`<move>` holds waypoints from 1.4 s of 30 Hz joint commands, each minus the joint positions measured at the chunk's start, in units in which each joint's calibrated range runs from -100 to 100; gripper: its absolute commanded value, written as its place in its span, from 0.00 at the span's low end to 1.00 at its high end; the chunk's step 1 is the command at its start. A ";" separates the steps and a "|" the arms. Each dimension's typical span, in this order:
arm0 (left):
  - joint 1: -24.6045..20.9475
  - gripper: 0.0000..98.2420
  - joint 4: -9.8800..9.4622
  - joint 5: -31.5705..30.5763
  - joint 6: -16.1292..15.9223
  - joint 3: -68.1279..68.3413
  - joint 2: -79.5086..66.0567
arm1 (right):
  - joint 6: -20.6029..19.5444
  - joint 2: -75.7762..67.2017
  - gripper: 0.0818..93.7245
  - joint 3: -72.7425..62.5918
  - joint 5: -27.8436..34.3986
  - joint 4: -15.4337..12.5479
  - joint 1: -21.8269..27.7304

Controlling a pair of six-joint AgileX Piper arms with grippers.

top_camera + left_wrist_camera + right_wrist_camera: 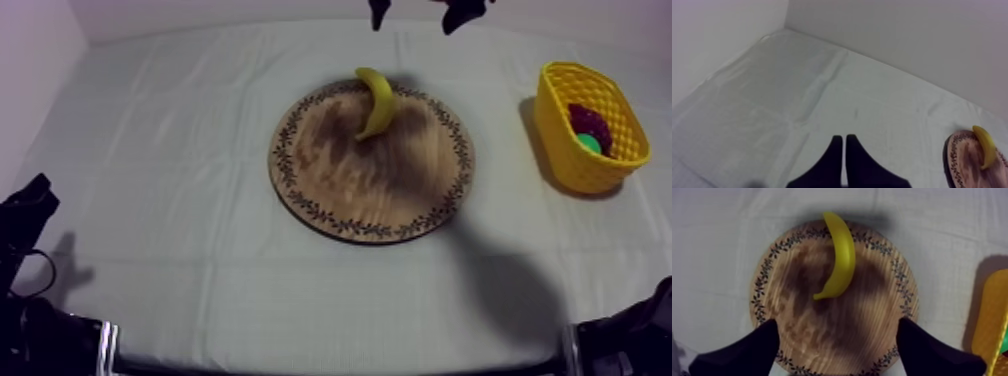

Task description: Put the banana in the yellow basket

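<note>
Two black fingers of my right gripper (838, 325) stand wide apart with nothing between them, hanging over the wooden board (797, 323). The banana (841, 258) lies on that board, ahead of the fingertips and roughly midway between the lines of the two fingers. That is the relation the coming move turns on.

Its long axis runs from the board's far rim in toward the middle. One end pokes just over the patterned rim and the other, narrower tip points at the board's centre, with the curve bulging toward the basket side. The fingers sit to either side of that line, so the gap already crosses the banana's length. As I judge it, I need to go forward and down, with little or no turn of the wrist.

My right arm is plainly the nearer one. My left gripper (843, 150) is closed to a narrow wedge on nothing and rests over bare cloth (797, 90), well apart from the board.

The yellow basket (575, 160) stands at the right of the table, apart from the board, with something dark red and something green in it.
</note>
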 commanded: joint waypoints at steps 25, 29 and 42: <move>-0.02 0.00 0.03 -0.02 0.00 -0.02 0.02 | -1.83 26.06 0.78 -6.67 -9.27 0.25 -1.08; -0.02 0.00 0.03 -0.02 0.00 -0.02 0.02 | -1.93 28.76 0.78 -9.53 -9.17 0.57 -0.84; -0.02 0.00 0.03 -0.02 0.00 -0.02 0.02 | -1.89 33.32 0.67 -15.58 -8.29 0.24 0.55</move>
